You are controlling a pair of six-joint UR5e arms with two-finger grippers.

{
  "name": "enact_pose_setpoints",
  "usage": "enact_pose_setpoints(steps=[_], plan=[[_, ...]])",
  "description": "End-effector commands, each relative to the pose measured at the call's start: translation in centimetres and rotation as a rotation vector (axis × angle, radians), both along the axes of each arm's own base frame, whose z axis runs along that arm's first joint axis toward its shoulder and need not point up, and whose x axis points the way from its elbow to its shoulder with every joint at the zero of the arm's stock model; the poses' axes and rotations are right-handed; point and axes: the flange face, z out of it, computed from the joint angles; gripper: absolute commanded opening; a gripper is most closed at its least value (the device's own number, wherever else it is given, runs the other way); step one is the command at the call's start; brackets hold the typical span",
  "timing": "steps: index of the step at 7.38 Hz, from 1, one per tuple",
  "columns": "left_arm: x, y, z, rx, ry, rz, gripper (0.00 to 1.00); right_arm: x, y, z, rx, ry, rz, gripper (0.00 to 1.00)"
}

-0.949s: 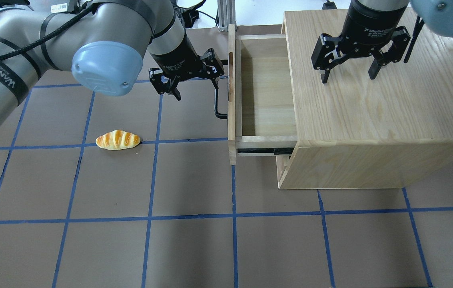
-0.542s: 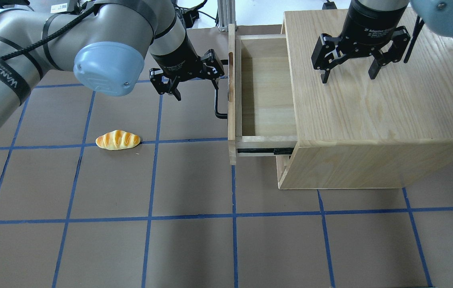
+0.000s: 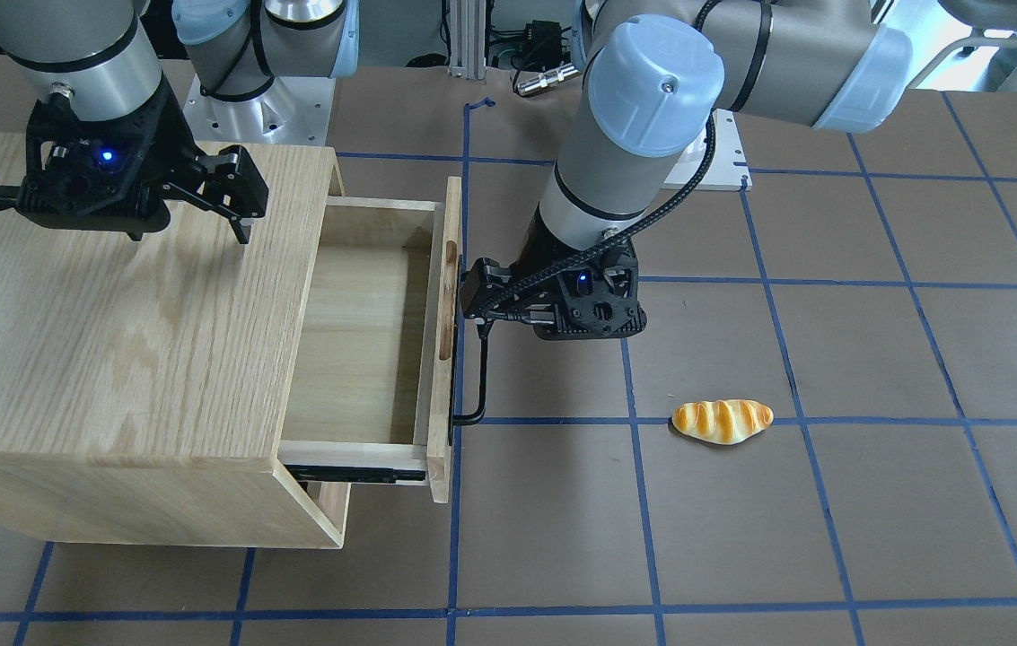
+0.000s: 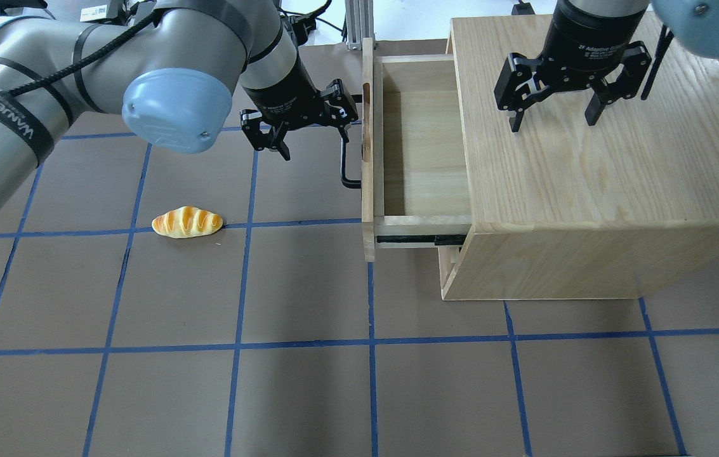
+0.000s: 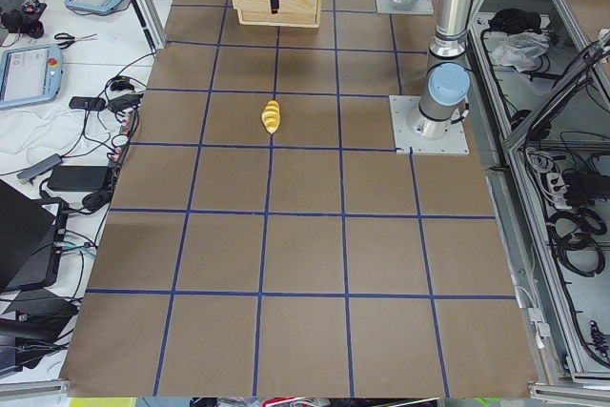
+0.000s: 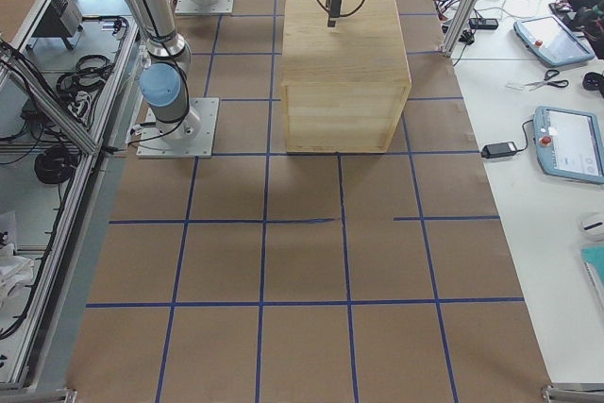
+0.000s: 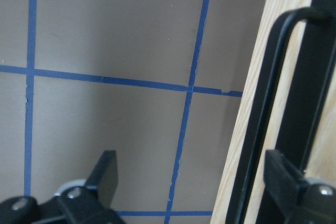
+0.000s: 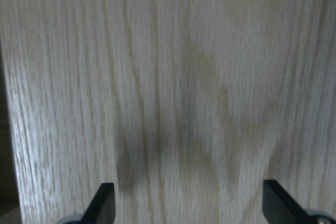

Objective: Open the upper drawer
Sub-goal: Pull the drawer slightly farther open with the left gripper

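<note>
The upper drawer [image 4: 426, 152] is pulled well out of the oak cabinet [image 4: 587, 184], and its light-wood box shows empty. Its front panel [image 3: 445, 332] has a long slot and a black bar handle [image 4: 345, 162]. My left gripper [image 4: 316, 136] is open right beside the handle, at its far end. In the left wrist view the handle [image 7: 268, 108] runs close to the right finger [image 7: 281, 174], unclamped. My right gripper [image 4: 553, 124] is open and empty, hovering just over the cabinet top [image 8: 173, 77].
A toy bread loaf [image 4: 186, 222] lies on the brown mat to the left of the drawer, or to its right in the front view [image 3: 722, 421]. Blue tape lines grid the mat. A lower drawer front shows under the open one [image 4: 451, 266].
My left arm has shifted slightly right, toward the drawer front, with the gripper still open. The drawer, the right arm and the bread have not moved.
</note>
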Motion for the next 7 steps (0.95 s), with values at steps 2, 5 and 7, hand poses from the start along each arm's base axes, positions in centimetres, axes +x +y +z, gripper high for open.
enact_pose_setpoints(steps=[2, 5, 7], plan=[[-0.62, -0.66, -0.54, -0.015, 0.044, -0.008, 1.0, -0.08, -0.01, -0.07, 0.001, 0.0, -0.002, 1.0], [-0.33, -0.81, -0.79, -0.019, 0.02, -0.016, 1.0, 0.0, 0.0, 0.0, 0.0, 0.0, 0.0, 1.0], [-0.32, -0.76, -1.12, -0.011, 0.019, -0.016, 1.0, 0.0, 0.0, 0.0, 0.0, 0.0, 0.001, 1.0]])
